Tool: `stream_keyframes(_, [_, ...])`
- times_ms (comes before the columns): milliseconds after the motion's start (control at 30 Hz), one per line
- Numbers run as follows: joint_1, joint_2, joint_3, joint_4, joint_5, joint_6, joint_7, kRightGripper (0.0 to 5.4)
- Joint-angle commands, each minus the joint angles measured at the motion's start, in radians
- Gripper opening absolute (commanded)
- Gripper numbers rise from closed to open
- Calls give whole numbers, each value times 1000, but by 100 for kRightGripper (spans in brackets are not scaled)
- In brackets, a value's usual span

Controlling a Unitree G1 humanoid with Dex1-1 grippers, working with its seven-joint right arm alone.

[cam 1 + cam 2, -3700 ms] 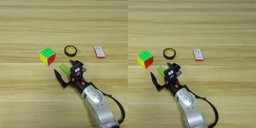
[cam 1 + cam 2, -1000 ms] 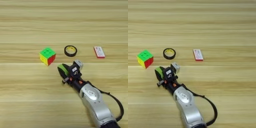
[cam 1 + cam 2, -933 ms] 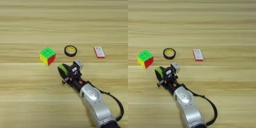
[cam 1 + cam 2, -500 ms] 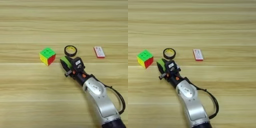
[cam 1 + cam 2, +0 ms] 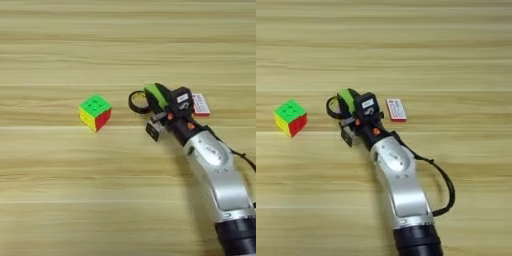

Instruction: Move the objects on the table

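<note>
While the right gripper [image 5: 156,111] hangs near the middle of the worktop [image 5: 60,200], its 2 black fingers [image 5: 152,131] are clamped on the light-green block [image 5: 156,96], held tilted over the black tape ring [image 5: 137,101]. Toward the left edge sits the puzzle cube [image 5: 95,112], well apart. Just right of the gripper lies the red-and-white card [image 5: 396,109].
</note>
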Motion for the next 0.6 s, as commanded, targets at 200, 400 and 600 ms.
stream_keyframes(200, [-134,-104,-203,91,48,-28,-75,136])
stream_keyframes(400, [-160,-159,-282,243,50,-57,-101,136])
stream_keyframes(600, [-208,-191,-306,467,34,-96,-117,136])
